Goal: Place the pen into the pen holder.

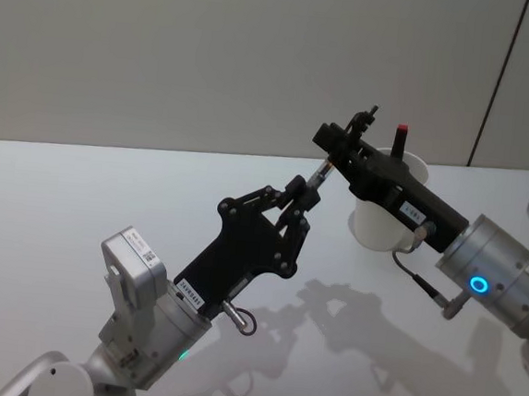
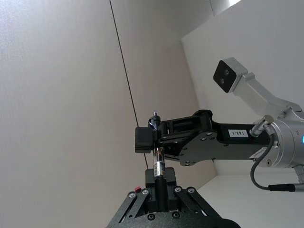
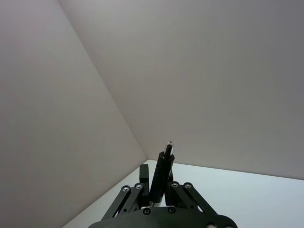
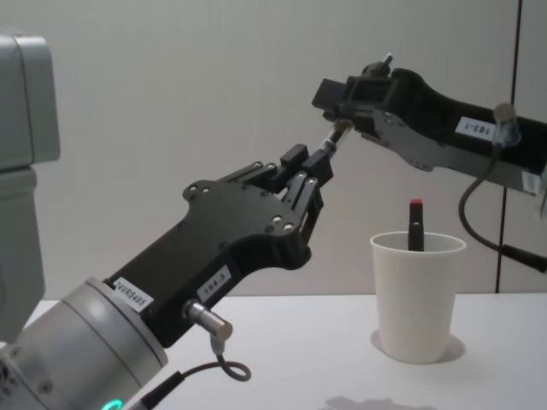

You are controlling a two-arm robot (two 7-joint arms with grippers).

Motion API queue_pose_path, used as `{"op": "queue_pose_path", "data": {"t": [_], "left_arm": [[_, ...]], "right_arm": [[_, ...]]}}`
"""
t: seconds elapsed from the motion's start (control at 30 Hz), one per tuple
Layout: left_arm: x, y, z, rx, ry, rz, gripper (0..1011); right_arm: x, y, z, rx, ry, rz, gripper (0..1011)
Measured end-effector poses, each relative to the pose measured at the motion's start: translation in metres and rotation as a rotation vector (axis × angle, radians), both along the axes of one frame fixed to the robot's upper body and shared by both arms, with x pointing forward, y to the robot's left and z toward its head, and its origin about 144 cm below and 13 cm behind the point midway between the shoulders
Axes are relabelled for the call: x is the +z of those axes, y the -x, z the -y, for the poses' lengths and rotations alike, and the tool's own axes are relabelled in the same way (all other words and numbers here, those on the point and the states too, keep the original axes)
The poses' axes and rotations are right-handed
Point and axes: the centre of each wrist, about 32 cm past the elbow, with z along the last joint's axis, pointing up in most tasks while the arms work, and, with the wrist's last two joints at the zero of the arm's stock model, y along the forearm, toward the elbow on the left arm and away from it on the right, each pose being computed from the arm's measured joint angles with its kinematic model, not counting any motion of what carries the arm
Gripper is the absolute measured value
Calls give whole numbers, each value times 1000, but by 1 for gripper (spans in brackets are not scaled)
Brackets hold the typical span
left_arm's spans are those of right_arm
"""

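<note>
A thin dark pen [image 1: 321,172] with a clear section hangs in the air between both arms. My left gripper [image 1: 303,200] is shut on its lower end, reaching up from the lower left. My right gripper [image 1: 339,147] is shut on its upper end, coming in from the right. The left wrist view shows the pen [image 2: 158,164] rising from my left gripper [image 2: 159,186] into my right gripper [image 2: 153,138]. In the right wrist view the pen [image 3: 162,166] sticks out past my right gripper [image 3: 159,188]. The pen holder [image 4: 417,295], a white paper cup [image 1: 378,222], stands on the table below my right arm.
A pen with a red cap [image 4: 415,224] stands inside the cup [image 1: 400,140]. The white table [image 1: 79,200] spreads to the left and front of the cup. A plain wall closes off the back. A cable hangs from my right wrist [image 1: 424,281].
</note>
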Motion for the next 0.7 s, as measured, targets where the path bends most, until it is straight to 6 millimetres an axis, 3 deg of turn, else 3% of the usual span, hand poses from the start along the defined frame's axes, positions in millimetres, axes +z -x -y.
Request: {"op": "queue_pose_path", "data": {"t": [0.7], "left_arm": [[0, 0, 0, 0, 0, 1, 123]], "right_arm": [[0, 0, 0, -1, 1, 0, 153]]}}
